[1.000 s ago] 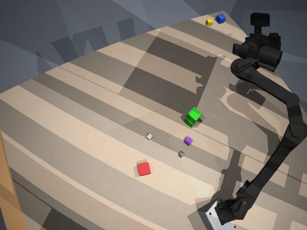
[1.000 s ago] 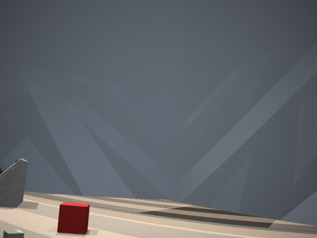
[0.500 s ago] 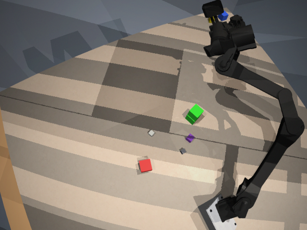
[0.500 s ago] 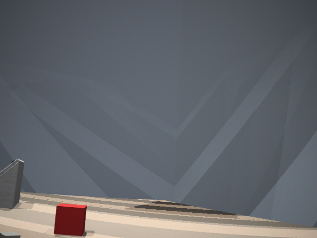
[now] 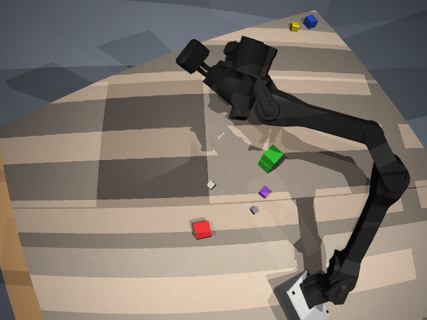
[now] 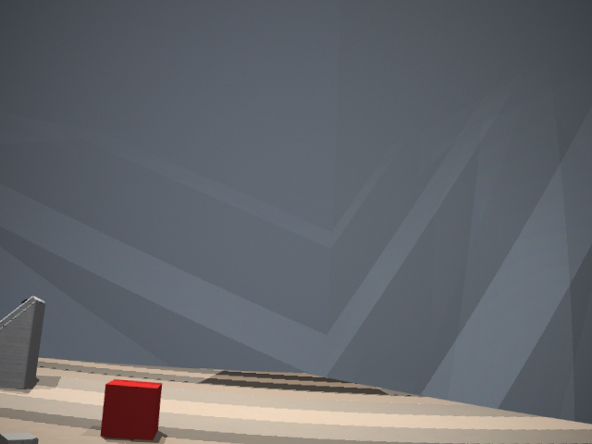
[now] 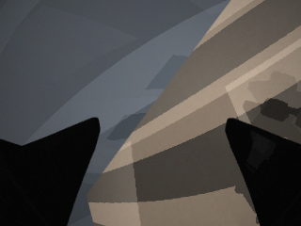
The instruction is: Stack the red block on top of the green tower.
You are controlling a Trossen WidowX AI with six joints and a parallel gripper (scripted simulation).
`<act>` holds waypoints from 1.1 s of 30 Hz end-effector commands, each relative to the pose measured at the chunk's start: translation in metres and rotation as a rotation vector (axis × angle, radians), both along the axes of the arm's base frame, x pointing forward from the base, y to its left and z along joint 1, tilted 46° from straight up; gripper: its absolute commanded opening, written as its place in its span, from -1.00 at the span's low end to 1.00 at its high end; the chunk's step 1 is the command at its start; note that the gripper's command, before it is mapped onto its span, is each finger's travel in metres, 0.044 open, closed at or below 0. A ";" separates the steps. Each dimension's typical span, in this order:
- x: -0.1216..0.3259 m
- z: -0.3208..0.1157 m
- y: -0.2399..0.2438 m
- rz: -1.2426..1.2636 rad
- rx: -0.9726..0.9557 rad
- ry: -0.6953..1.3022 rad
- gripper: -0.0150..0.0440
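The red block [image 5: 202,229] [image 6: 131,410] sits flat on the table, at lower centre in the top view and lower left in the exterior view. The green tower [image 5: 273,157] stands upright to its upper right in the top view; one green block shows on top of another. My gripper [image 5: 213,86] [image 7: 165,124] is open and empty, raised above the table to the upper left of the tower in the top view, well away from the red block. Its fingers stand wide in the wrist view. Neither red block nor tower shows there. The exterior view shows no gripper.
A small purple block [image 5: 265,191], a small grey block [image 5: 254,209] and a small white block [image 5: 211,185] lie between tower and red block. Yellow [image 5: 294,27] and blue [image 5: 310,21] blocks sit near the table's far corner. The robot base [image 5: 300,299] is at lower right.
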State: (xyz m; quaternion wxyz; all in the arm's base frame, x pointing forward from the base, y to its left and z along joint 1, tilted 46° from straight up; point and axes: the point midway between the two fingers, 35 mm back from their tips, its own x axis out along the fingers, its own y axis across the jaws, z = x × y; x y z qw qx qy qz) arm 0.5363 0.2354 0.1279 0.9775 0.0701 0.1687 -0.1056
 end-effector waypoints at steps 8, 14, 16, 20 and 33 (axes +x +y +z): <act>-0.086 -0.112 0.045 0.050 -0.081 0.442 1.00; -0.151 -0.157 0.045 0.012 -0.180 0.677 1.00; -0.173 -0.168 0.042 -0.012 -0.222 0.749 1.00; -0.216 -0.181 0.032 -0.072 -0.318 0.879 1.00; -0.303 -0.175 -0.004 -0.257 -0.579 1.076 1.00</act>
